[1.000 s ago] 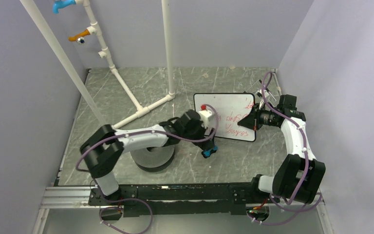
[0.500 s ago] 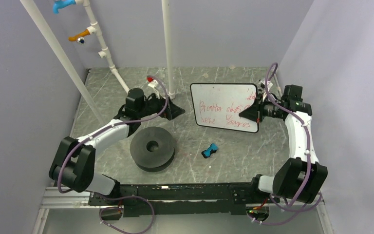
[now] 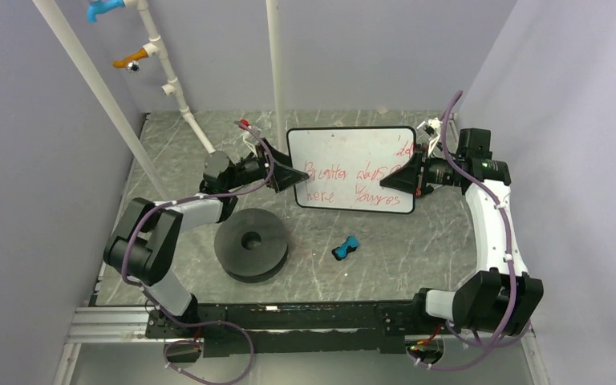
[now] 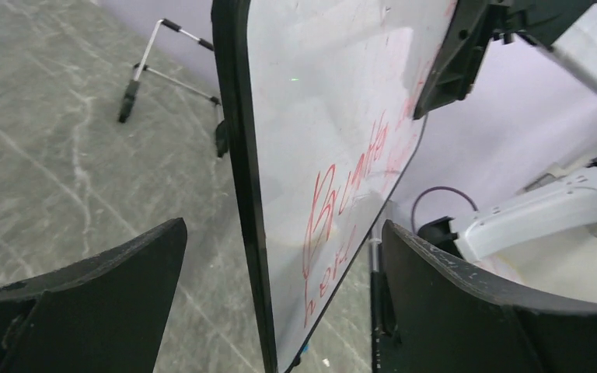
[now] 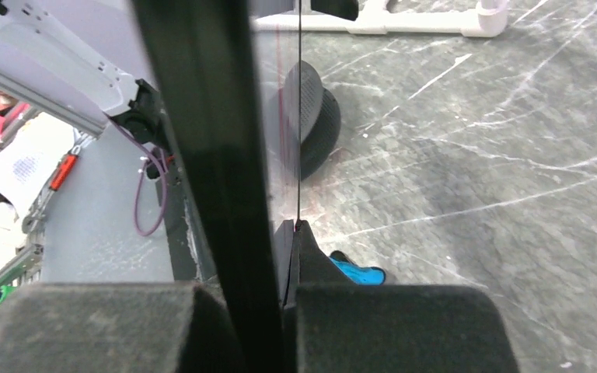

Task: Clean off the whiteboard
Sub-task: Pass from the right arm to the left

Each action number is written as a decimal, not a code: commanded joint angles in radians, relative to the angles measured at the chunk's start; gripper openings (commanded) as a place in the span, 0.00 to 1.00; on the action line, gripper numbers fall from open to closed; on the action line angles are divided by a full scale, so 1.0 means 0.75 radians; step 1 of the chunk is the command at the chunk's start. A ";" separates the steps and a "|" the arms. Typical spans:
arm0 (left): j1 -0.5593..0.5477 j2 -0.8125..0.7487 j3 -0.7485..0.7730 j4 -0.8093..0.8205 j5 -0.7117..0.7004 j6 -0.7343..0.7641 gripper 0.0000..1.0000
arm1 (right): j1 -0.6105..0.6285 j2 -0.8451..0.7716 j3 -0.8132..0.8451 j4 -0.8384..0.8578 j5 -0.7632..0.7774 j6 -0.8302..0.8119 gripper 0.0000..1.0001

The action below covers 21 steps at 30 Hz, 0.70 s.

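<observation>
The whiteboard (image 3: 351,170), white with a thin black edge and red handwriting, is held up off the table. My right gripper (image 3: 407,178) is shut on its right edge. In the right wrist view the board shows edge-on as a black strip (image 5: 210,155) between the pads of that gripper (image 5: 245,311). My left gripper (image 3: 293,178) is open, with its fingers on either side of the board's left edge. In the left wrist view the board (image 4: 334,140) stands between the spread fingers of the left gripper (image 4: 284,229) without touching them. The blue-and-black eraser (image 3: 345,247) lies on the table below the board and also shows in the right wrist view (image 5: 357,273).
A black disc (image 3: 251,244) lies on the table at front left and also shows in the right wrist view (image 5: 311,116). A white pipe frame (image 3: 233,180) stands at the back left. A thin wire stand (image 4: 155,62) lies on the table behind the board. Pale lavender walls close in on both sides.
My left arm left the eraser on the table, swung back and left, then came to the board's left edge. My right gripper carried the board up and to the left.
</observation>
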<state>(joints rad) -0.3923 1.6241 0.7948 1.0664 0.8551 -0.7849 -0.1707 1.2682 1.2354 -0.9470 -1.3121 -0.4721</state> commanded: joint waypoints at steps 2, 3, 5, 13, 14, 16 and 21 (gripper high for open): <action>-0.002 0.064 -0.003 0.520 0.071 -0.305 0.94 | 0.031 -0.066 -0.024 0.178 -0.175 0.148 0.00; 0.002 0.078 0.006 0.566 0.067 -0.344 0.92 | 0.030 -0.066 -0.027 0.180 -0.179 0.148 0.00; 0.007 0.104 0.034 0.640 0.063 -0.436 0.87 | 0.033 -0.069 -0.037 0.192 -0.193 0.160 0.00; 0.011 0.166 0.129 0.767 0.050 -0.585 0.63 | 0.043 -0.083 -0.074 0.235 -0.196 0.191 0.00; 0.011 0.168 0.134 0.763 0.049 -0.587 0.60 | 0.045 -0.082 -0.077 0.238 -0.196 0.192 0.00; 0.011 0.168 0.139 0.761 0.048 -0.591 0.54 | 0.048 -0.082 -0.079 0.238 -0.196 0.192 0.00; 0.010 0.169 0.151 0.754 0.050 -0.607 0.10 | 0.050 -0.081 -0.081 0.240 -0.193 0.190 0.00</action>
<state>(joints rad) -0.3801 1.7527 0.8722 1.4860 0.8906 -1.2118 -0.1394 1.2415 1.1652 -0.8318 -1.3788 -0.3294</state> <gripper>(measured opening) 0.236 0.028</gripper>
